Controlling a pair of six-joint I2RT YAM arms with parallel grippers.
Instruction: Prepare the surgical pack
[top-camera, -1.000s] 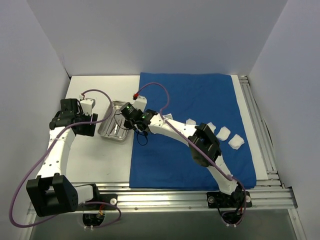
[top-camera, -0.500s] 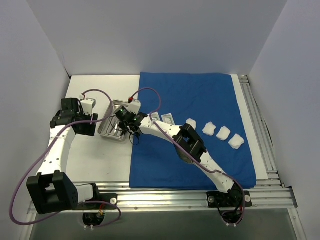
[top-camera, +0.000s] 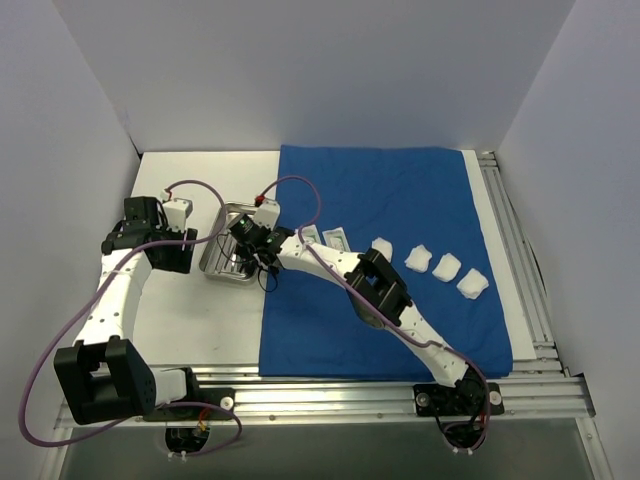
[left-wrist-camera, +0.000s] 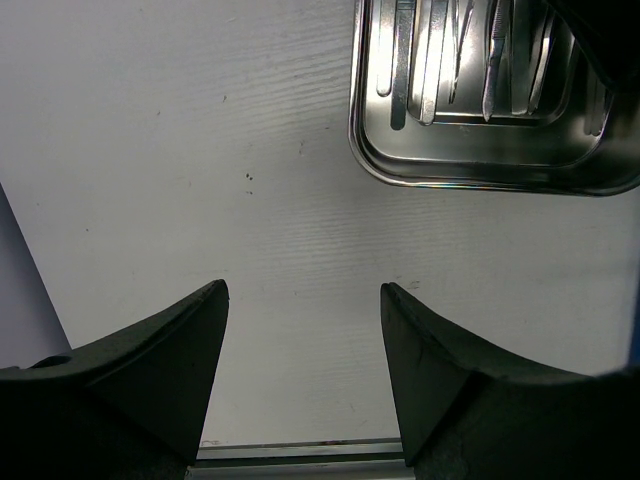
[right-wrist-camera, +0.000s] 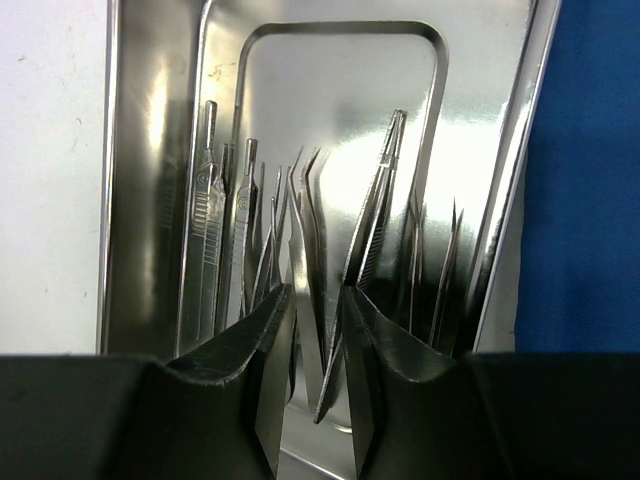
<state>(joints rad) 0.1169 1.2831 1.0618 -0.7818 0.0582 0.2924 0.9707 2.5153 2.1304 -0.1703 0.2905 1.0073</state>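
The right claw (right-wrist-camera: 312, 300) is seen low inside the tray (right-wrist-camera: 340, 90), with its two fingers (right-wrist-camera: 265, 340) parted only a little. A thin silver tool is seen in the narrow gap. It lies among the other tools (right-wrist-camera: 385, 190), which are lined up side by side along the tray. Whether that tool is pinched or just lying there cannot be told.

The left claw (left-wrist-camera: 303, 295) is held wide open over the white table (left-wrist-camera: 200, 150), and only table is seen between its fingers. It is kept apart from the tray, whose rounded corner is found at the upper right of the left wrist picture.

From above, the tray is found left of the middle, on the table, with its right side at the left edge of the blue cloth (top-camera: 400, 190). The cloth is spread flat across the middle and right. Two flat white packets (top-camera: 325, 236) and a row of four white lumps (top-camera: 447, 265) are laid on it to the right of the tray — the lumps well apart from both claws.

The tray's shiny side walls are seen close on both sides of the right claw. Bare table is left around the left claw — a metal rail (left-wrist-camera: 300, 455) runs along the bottom edge of its picture.
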